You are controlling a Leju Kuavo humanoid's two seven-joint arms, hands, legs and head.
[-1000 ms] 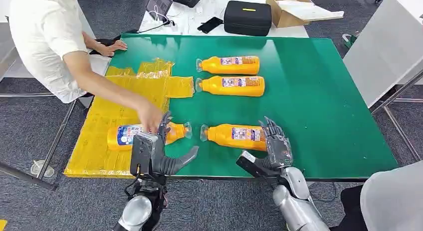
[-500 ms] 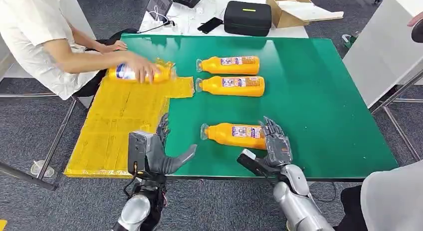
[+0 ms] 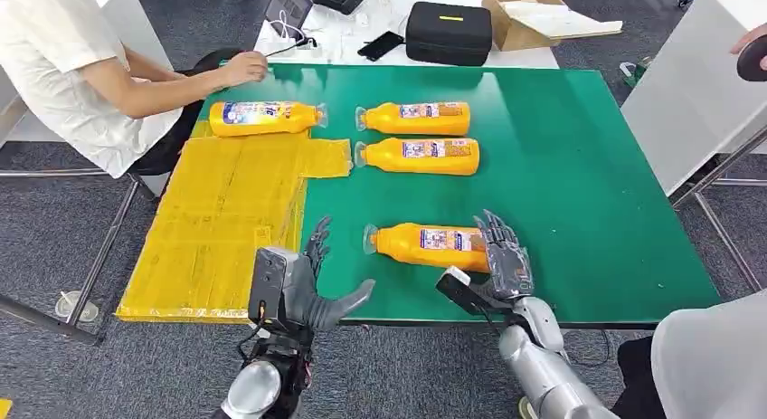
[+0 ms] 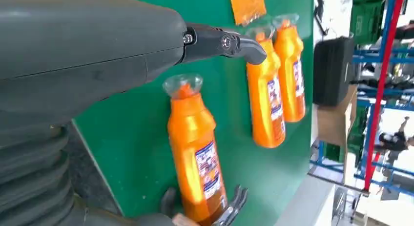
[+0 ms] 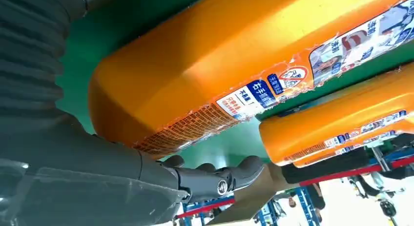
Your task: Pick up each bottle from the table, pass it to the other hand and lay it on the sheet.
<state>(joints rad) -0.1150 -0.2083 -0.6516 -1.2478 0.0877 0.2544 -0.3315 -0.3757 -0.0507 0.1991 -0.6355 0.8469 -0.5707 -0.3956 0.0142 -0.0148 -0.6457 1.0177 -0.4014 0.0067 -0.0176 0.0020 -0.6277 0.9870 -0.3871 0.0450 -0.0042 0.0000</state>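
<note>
Four orange bottles lie on the green table point(image 3: 579, 166). The nearest bottle point(image 3: 425, 244) point(image 4: 195, 148) point(image 5: 234, 65) points its cap left. My right hand point(image 3: 502, 261) point(image 5: 88, 187) stands at its base end with fingers spread, close against it without gripping. My left hand point(image 3: 303, 288) point(image 4: 88, 55) hovers open at the front edge, left of that bottle's cap. Two more bottles point(image 3: 416, 119) point(image 3: 421, 156) lie side by side further back. Another bottle point(image 3: 264, 118) lies at the far end of the yellow sheet point(image 3: 217, 220).
A person in white point(image 3: 72, 66) sits at the left, one hand point(image 3: 244, 68) on the table's far left corner. Another person's clothing point(image 3: 714, 365) is at bottom right. A black case point(image 3: 448, 32) and a cardboard box point(image 3: 534, 16) sit behind the table.
The person carried a bottle from the sheet's near part to its far end, set it down and drew the hand back. My left hand shifted slightly right. My right hand stayed at the near bottle.
</note>
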